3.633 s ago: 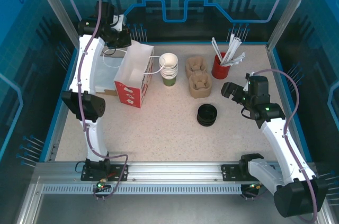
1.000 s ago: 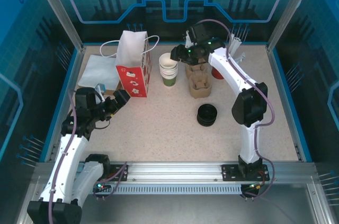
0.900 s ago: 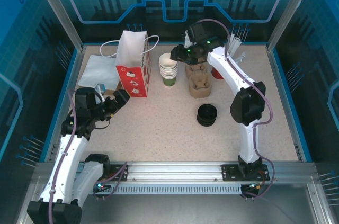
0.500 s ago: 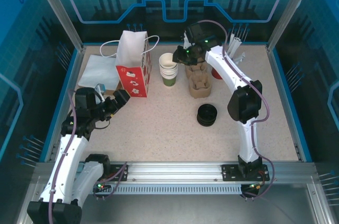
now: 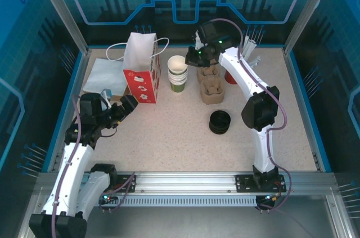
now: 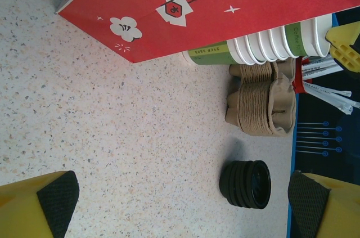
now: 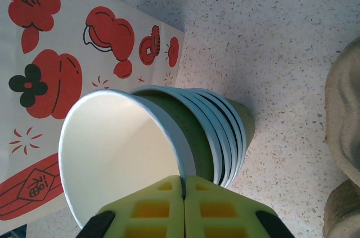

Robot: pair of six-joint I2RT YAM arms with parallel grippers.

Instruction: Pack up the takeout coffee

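Right gripper is now clamping the top cup, tilting it off the stack | left gripper is idling wide open, empty | we are judging pickup begun

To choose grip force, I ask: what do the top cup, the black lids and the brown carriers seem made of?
Top cup: paper, matte cream inside, thin rolled rim. Black lids: likely plastic, slight gloss on the edges. Brown carriers: probably moulded pulp, rough fibrous surface.
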